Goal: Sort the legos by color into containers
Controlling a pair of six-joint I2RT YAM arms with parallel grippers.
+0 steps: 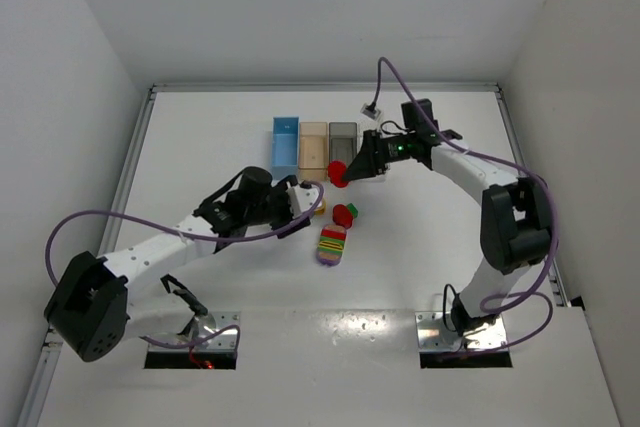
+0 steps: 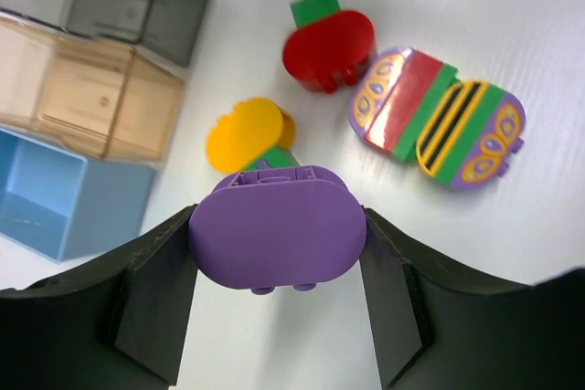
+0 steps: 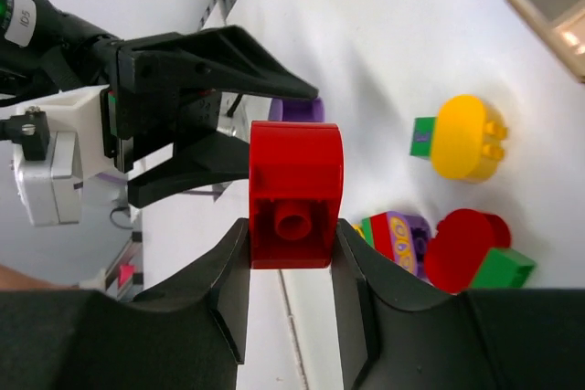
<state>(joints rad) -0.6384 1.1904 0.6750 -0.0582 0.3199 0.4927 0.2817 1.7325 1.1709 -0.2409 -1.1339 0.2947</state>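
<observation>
Legos mid-sort: the left claw [image 2: 276,262] is clenched on a purple brick [image 2: 277,221] and the right claw [image 3: 291,248] on a red brick [image 3: 295,180], both apparently lifted off the worktop [image 1: 430,227] near the bins [image 1: 313,144]. A yellow piece [image 2: 244,132], a red-and-green piece [image 2: 327,47] and a striped clump [image 2: 439,121] lie loose close by. The bricks look light, rigid and glossy, so probably slippery. Flat side faces, as on the red one, seem a surer hold than curved ends.
</observation>
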